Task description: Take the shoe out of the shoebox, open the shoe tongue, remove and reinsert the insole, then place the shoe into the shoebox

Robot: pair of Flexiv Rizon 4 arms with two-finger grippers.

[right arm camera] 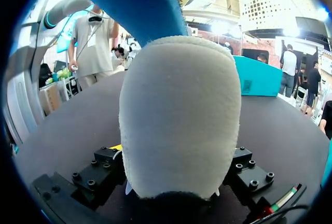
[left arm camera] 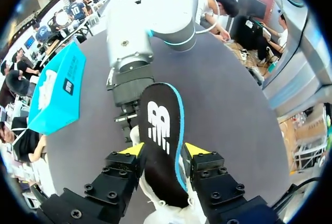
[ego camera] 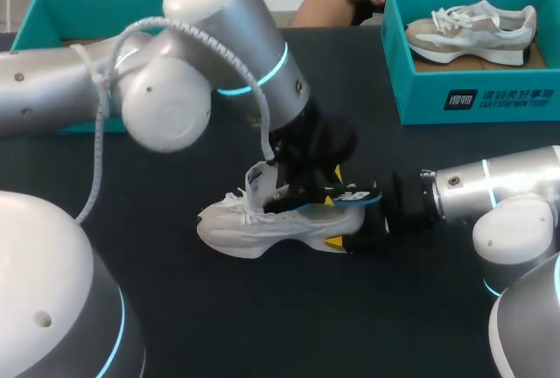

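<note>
My white shoe (ego camera: pixel 249 225) lies mid-table, heel clamped in my right gripper (right arm camera: pixel 175 154). My left gripper (left arm camera: pixel 165 151) pinches its black, blue-edged insole (left arm camera: pixel 158 125). A teal box (ego camera: pixel 490 102) sits well apart.

This is looking like a robotics lab bench, not a home or a shop. Two silver arms with glowing cyan joint rings, the left arm (ego camera: pixel 201 63) and the right arm (ego camera: pixel 499 190), are working over a black table (ego camera: pixel 262 325). A teal left shoebox (ego camera: pixel 52 10) and a teal right shoebox (ego camera: pixel 472 98) are sitting at its far edge. The right shoebox is holding a beige sneaker (ego camera: pixel 472 32). Mid-table, the left gripper (left arm camera: pixel 163 151) is pinching a black insole (left arm camera: pixel 158 125) above a white sneaker (ego camera: pixel 254 225).
</note>
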